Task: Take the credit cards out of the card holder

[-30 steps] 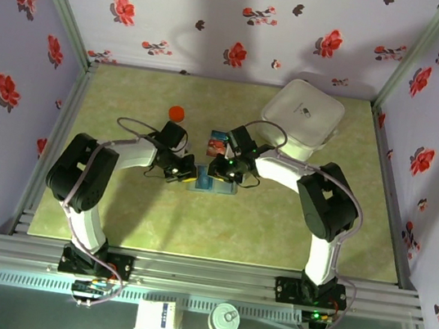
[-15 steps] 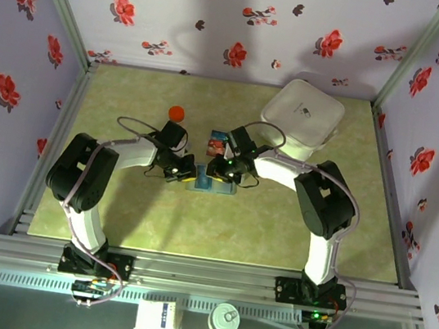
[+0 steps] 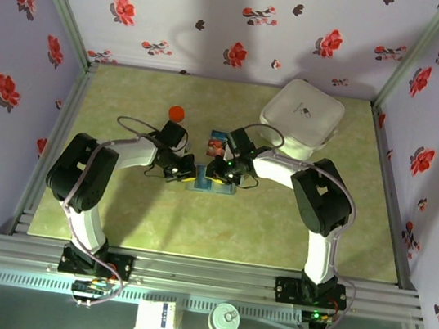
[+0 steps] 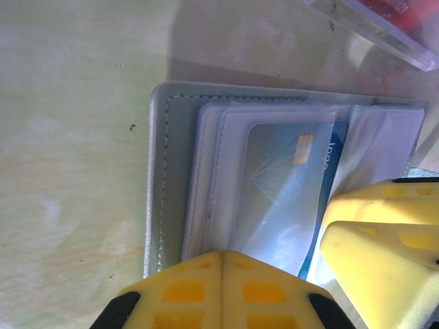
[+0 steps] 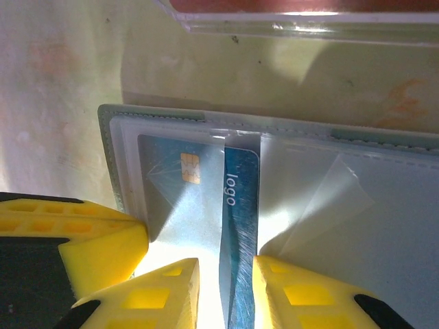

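Blue card (image 5: 236, 226) between right end effector (image 5: 225, 291) fingers

Both arms are bent inward from their bases so that the two wrists nearly meet at mid-surface. The left gripper (image 3: 188, 172) is pressed down, its yellow fingers (image 4: 223, 291) brought flat together. The right gripper (image 3: 220, 173) is angled toward it, just beside it, and its yellow fingers (image 5: 171, 291) are partly open around the edge of a blue card (image 5: 239, 226), which is between them.
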Tool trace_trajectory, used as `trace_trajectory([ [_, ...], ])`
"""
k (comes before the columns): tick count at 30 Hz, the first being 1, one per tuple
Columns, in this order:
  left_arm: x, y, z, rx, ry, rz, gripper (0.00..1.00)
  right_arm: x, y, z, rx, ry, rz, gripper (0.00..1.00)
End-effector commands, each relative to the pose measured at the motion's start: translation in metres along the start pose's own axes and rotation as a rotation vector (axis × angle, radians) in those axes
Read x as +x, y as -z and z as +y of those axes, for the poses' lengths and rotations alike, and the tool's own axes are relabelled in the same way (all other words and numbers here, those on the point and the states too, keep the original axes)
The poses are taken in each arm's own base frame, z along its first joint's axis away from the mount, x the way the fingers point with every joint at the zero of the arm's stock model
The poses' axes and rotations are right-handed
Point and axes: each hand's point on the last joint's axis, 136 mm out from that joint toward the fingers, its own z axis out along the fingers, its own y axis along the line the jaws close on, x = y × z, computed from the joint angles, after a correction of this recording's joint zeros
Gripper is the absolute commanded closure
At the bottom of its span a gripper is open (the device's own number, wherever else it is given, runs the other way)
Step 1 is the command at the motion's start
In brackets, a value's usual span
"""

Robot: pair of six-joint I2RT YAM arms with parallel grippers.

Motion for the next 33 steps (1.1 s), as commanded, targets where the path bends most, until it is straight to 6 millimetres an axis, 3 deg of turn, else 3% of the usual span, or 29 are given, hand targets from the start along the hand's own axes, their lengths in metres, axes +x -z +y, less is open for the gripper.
trace_trajectory([
  [1, 0.001, -0.004, 0.008, -0.044, -0.007, 0.016, 1.0, 0.005, -0.009, -0.009, 0.001, -0.027, 0.023, 0.73],
  [7, 0.003, -0.004, 0.009, -0.045, -0.005, 0.018, 1.0, 0.008, -0.009, -0.027, 0.1, -0.026, 0.035, 0.73],
  [14, 0.002, -0.004, 0.008, -0.044, -0.005, 0.016, 1.0, 0.011, -0.011, -0.032, 0.129, -0.026, 0.056, 0.72],
  [21, 0.002, -0.004, 0.009, -0.044, -0.003, 0.018, 1.0, 0.013, -0.016, -0.017, 0.028, -0.037, 0.067, 0.72],
  [33, 0.003, -0.003, 0.009, -0.044, -0.003, 0.017, 1.0, 0.0, 0.006, 0.017, -0.158, -0.037, 0.003, 0.76],
])
